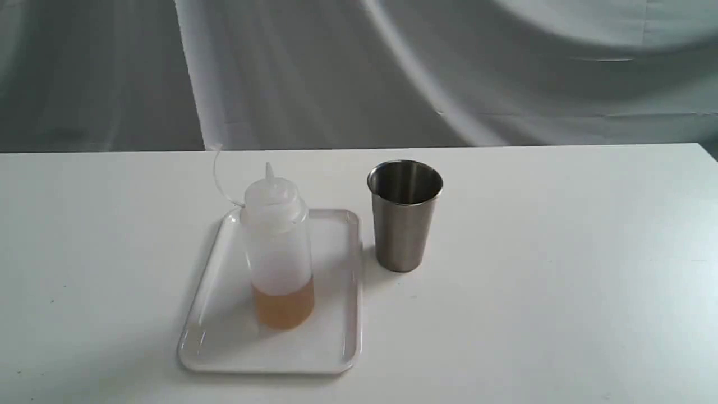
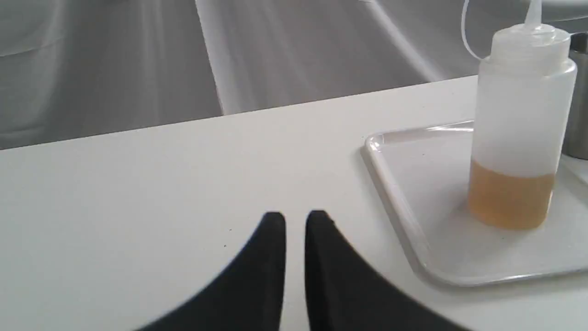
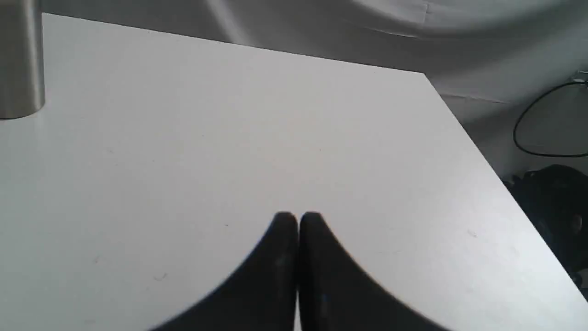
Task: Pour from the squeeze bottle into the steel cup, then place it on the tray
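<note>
The squeeze bottle [image 1: 277, 247] stands upright on the white tray [image 1: 336, 336], with amber liquid in its bottom part and its cap strap curling up to the left. The steel cup [image 1: 405, 219] stands upright on the table just right of the tray. Neither gripper shows in the exterior view. In the left wrist view my left gripper [image 2: 295, 218] hovers over bare table beside the tray [image 2: 413, 184] and bottle [image 2: 521, 124], fingers nearly together and holding nothing. My right gripper [image 3: 298, 218] is shut and empty, well away from the cup [image 3: 20, 59].
The white table [image 1: 561, 308] ends at a far edge before a grey cloth backdrop [image 1: 392, 67]. In the right wrist view the table's corner [image 3: 425, 73] and side edge show, with a black cable [image 3: 542, 119] and dark gear on the floor beyond.
</note>
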